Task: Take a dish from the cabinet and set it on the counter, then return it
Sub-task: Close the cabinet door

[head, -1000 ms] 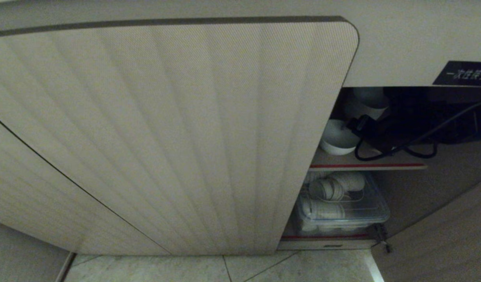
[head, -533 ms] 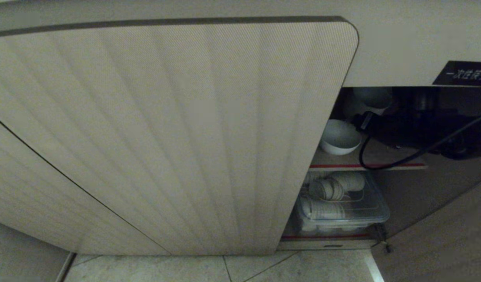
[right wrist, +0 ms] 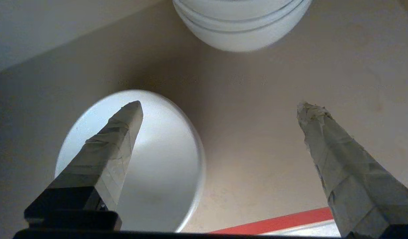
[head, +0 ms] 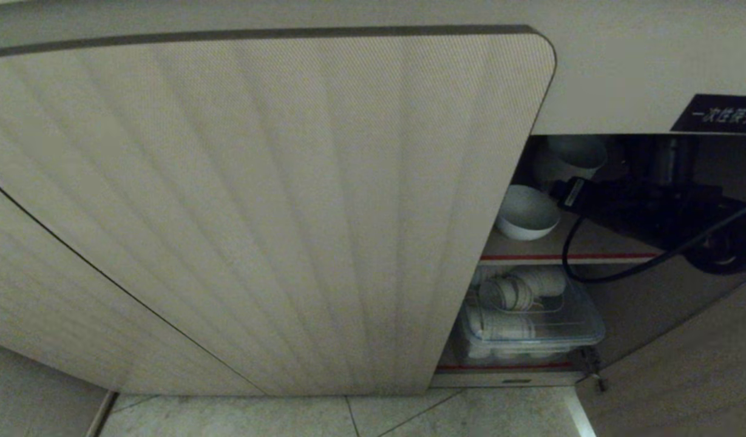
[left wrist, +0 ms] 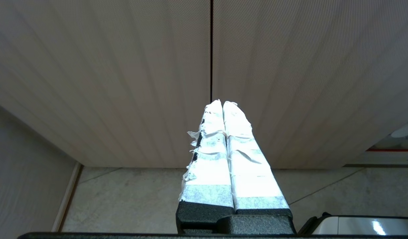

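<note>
The dish is a small white bowl standing upright on the red-edged upper shelf of the cabinet, just inside the open doorway. My right arm reaches into that shelf space from the right. In the right wrist view the right gripper is open wide, one taped finger over the dish and the other out over bare shelf; nothing is held. The left gripper hangs shut and empty before the ribbed doors. The counter is out of view.
A stack of nested white bowls stands farther back on the same shelf. On the lower shelf sits a clear plastic box of white dishware. A black cable loops below the arm. The open door is at the right, over tiled floor.
My right arm has drawn back to the right, away from the dish, and its wrist has turned. The dish now shows whole on the shelf.
</note>
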Available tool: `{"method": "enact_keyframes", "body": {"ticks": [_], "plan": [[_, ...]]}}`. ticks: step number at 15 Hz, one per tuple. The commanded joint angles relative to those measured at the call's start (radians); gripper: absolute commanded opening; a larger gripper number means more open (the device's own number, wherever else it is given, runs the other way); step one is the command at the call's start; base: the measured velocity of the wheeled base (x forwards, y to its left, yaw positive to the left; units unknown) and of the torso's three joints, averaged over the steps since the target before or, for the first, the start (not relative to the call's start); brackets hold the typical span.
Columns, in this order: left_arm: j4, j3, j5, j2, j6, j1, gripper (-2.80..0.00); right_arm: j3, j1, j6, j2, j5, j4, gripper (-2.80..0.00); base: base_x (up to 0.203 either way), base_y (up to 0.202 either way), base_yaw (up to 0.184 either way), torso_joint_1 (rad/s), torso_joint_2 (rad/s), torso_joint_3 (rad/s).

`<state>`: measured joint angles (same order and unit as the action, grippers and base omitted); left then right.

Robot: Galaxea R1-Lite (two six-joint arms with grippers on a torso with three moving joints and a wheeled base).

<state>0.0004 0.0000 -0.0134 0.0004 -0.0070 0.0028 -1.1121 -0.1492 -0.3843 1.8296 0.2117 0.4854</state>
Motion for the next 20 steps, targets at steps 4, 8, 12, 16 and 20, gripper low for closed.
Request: {"method": "enact_keyframes", "body": {"ticks": [4,8,12,16,20], "plan": [[0.000,0.000,0.000,0.000,-0.001,0.000,-2.80,0.026,-0.001,-0.001,-0.014,0.003,0.013,0.00,0.000,0.000,0.000,0.000,0.00,0.000],[0.000,0.000,0.000,0.000,-0.001,0.000,-2.80,0.037,-0.001,-0.002,-0.023,0.003,0.013,-2.80,0.000,0.000,0.000,0.000,0.00,0.000],[0.000,0.000,0.000,0.000,-0.001,0.000,-2.80,0.037,-0.001,-0.002,-0.031,0.002,0.005,-2.80,0.000,0.000,0.000,0.000,0.00,0.000],[0.000,0.000,0.000,0.000,-0.001,0.000,-2.80,0.067,-0.001,-0.002,-0.059,0.002,0.006,-2.80,0.000,0.000,0.000,0.000,0.00,0.000],[0.001,0.000,0.000,0.000,-0.001,0.000,-2.80,0.139,-0.001,0.000,-0.090,0.003,0.013,-2.80,0.000,0.000,0.000,0.000,0.00,0.000]]}}
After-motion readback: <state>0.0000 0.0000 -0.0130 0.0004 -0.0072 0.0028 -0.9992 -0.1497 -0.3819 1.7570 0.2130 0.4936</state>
